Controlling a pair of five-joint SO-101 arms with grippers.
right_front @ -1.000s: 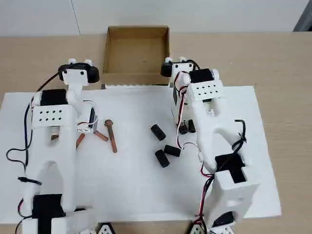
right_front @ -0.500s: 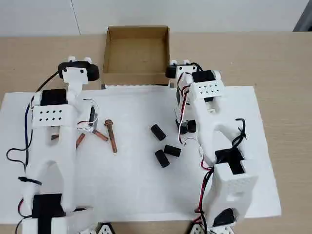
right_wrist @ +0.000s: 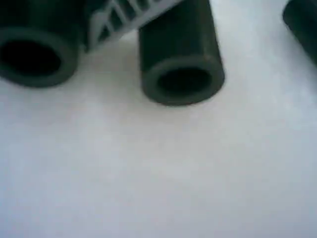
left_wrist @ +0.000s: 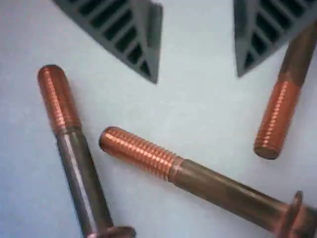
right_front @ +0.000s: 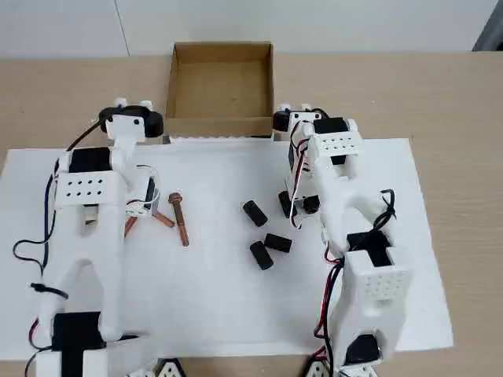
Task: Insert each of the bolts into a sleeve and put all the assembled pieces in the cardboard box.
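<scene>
Item 1, left gripper (left_wrist: 197, 74): jaws apart, holding nothing, set low over the bolts (right_front: 181, 224) at the left of the sheet (right_front: 212, 306). Nearest to it is the middle bolt (left_wrist: 198, 171), its threaded end closest to the gap between the jaws and its shank slanting away toward the head. A second bolt (left_wrist: 69, 148) lies beside it, not touching. A third bolt (left_wrist: 280, 109) runs up against one fingertip (left_wrist: 267, 29); whether it touches cannot be told. Judgement: the middle bolt's long axis lies askew to the jaw gap, so a grasp calls for closing across the shank.

Item 2, right gripper (right_front: 297, 203): open or closed cannot be told. It sits low among the sleeves (right_front: 265, 236), right of centre. One sleeve (right_wrist: 181, 54) lies on its side just beside it, bore toward the wrist camera.

Item 3, box (right_front: 220, 82): far centre, between the arms. The left arm is nearer the bolts and the right is nearer the sleeves. The two groups are well apart.
</scene>
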